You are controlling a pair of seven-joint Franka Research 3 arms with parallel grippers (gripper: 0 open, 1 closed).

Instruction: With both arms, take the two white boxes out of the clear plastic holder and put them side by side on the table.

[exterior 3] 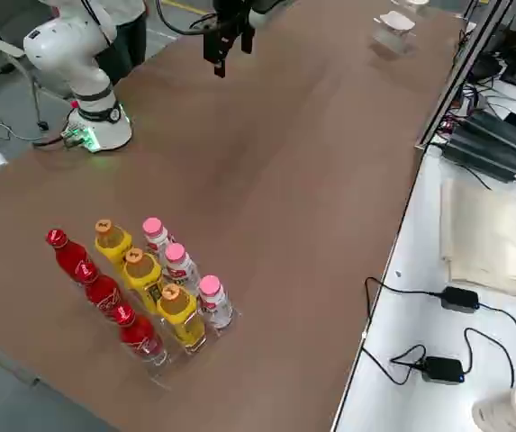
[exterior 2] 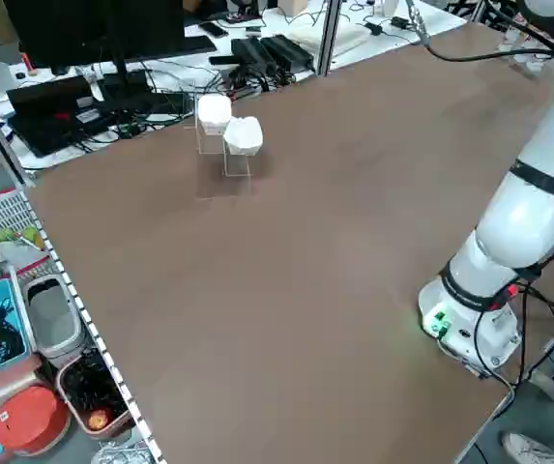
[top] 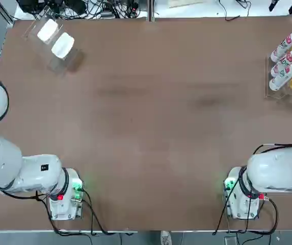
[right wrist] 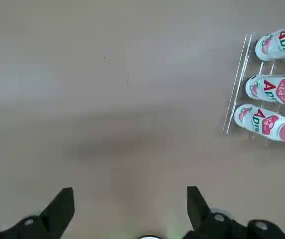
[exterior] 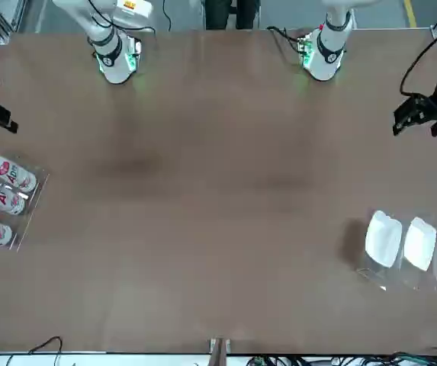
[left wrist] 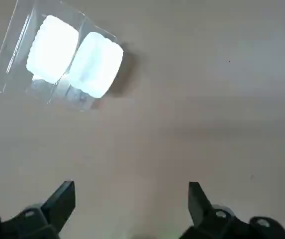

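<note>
Grippers came first, nearest the arm bases: the left gripper (left wrist: pixel 131 209) hung above bare table (top: pixel 151 127) with its dark fingers spread wide and nothing between them, and the right gripper (right wrist: pixel 130 211) hung the same way on its own side, jaws equally wide and empty. Neither touched anything.

Farther out, in the far corner on the robot's left, stood the clear plastic holder (top: pixel 59 62), with the two white boxes (top: pixel 55 38) seated in adjacent slanted slots, leaning the same way and just beside each other. Across the table, at the far right, a second clear rack (top: pixel 271 81) held pink-capped bottles (top: pixel 287 60) (not part of this job).

The likeliest trouble lay in how closely the boxes sat: with so little gap, a finger sent down between them would probably nudge the neighbour or catch the rack wall. The holder looked light and unanchored, so a pull not aligned with the slot's slant could drag or tip it. The right arm also faced a long reach across, which risked crowding the left.

The boxes appeared smooth, matte white and round-cornered, likely slippery under a narrow pinch; the acrylic was thin, glossy and hard-edged; the tabletop was brown and matte.
</note>
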